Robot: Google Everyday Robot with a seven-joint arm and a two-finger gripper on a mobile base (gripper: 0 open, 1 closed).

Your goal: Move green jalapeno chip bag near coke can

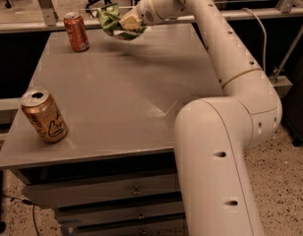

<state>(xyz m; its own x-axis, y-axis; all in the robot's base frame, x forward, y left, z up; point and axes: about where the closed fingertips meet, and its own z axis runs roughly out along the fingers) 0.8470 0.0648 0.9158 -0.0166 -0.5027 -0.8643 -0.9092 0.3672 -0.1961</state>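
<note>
The hand [129, 22] is clenched on the green jalapeno chip bag [109, 19] and holds it in the air above the far part of the table [117, 97]. The bag hangs to the right of the coke can [76, 32], near it but apart from it, and its shadow falls on the tabletop below.

The bag looks light and soft. Its foil is crumpled and folds around the pale fingertips [131, 19], so it gives under pressure rather than resisting. The glossy skin is probably slippery, and the chips inside are likely to crush if squeezed hard. The hand grips the bag's right side, and the loose left part sticks out toward the can. That free end will likely flop or swing if the arm [225, 48] moves fast. A grip across the gathered middle seems safest, because the foil bunches there and gives the pads something to bite.

The coke can stands upright at the far left. A golden-tan can [44, 115] stands at the near left edge, well away from both.
</note>
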